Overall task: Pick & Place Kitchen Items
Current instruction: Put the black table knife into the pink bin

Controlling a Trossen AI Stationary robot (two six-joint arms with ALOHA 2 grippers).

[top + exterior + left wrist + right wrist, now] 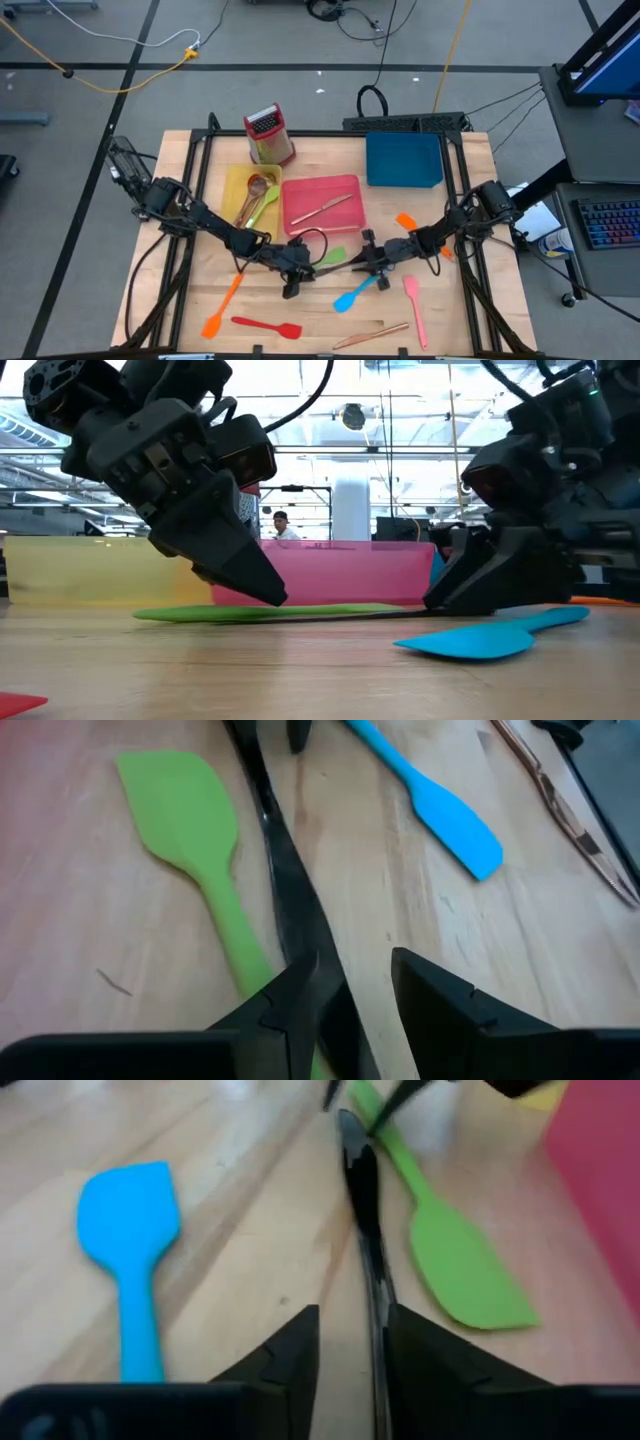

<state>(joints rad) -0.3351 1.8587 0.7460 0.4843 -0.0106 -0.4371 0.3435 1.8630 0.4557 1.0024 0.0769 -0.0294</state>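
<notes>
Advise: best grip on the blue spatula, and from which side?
Take the blue spatula by its narrow handle, not the broad flat blade. It lies flat on the table, so come straight down with the fingers across the handle. The right end effector looks closest; the handle end points toward it. Probably easiest mid-handle, clear of the dark utensil alongside.

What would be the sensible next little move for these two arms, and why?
Probably the right gripper should close on the dark metal utensil lying between its fingers and lift it. The left gripper straddles the other end, and the green spatula lies right beside it, so a slow lift seems wise.
</notes>
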